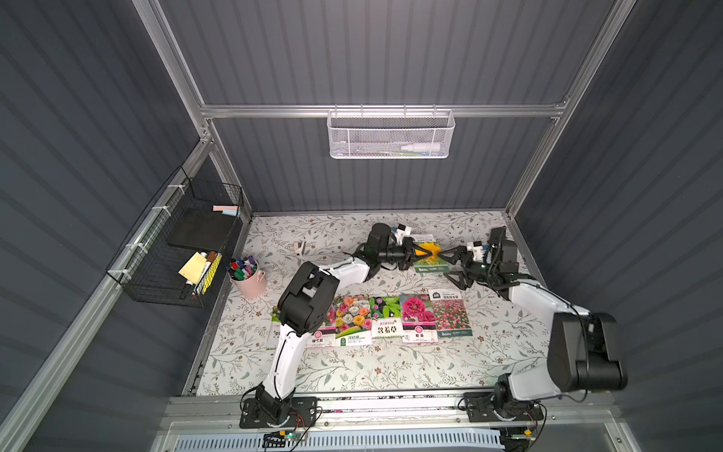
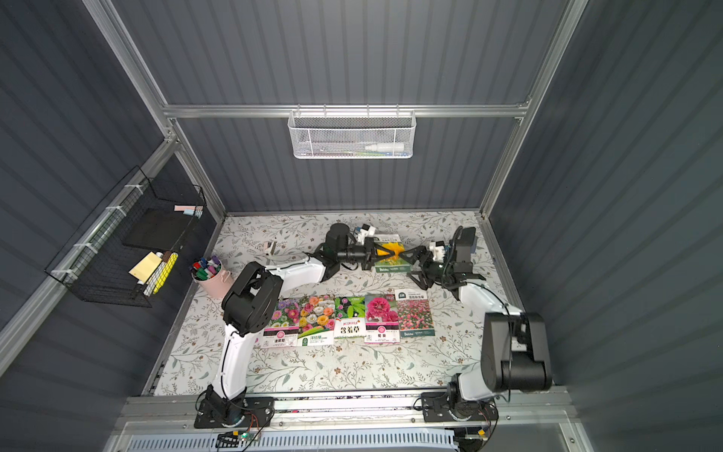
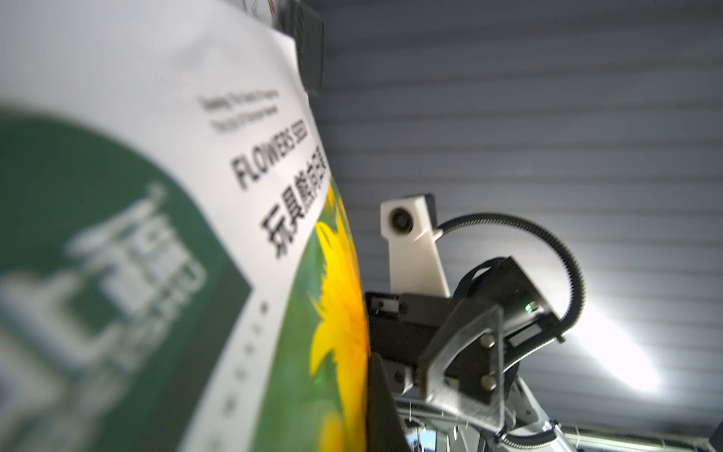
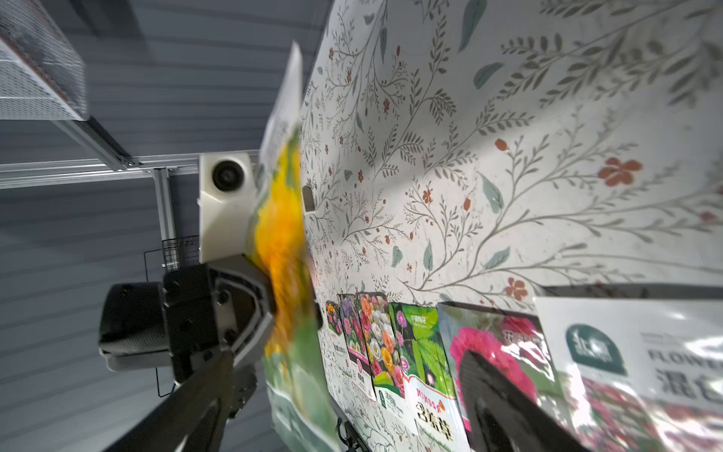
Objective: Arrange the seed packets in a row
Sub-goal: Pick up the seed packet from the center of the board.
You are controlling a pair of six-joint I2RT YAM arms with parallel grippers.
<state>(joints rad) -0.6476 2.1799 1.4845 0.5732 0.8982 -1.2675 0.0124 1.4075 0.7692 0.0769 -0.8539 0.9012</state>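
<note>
Sunflower packet (image 1: 430,268): clamped in left gripper (image 1: 419,253), right gripper (image 1: 446,264) gaping alongside. Placement pending: lower at row (image 1: 391,317) end nearest it.

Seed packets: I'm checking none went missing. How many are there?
7. Six lie side by side in the row, the leftmost packet mostly hidden by the left arm; the sunflower packet is held beyond them by the left gripper.

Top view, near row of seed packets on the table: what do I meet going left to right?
Mostly hidden white-edged packet → pink-label packet → mixed-roses packet → green-leaf packet → pink-bloom packet → pink-field packet.
</note>
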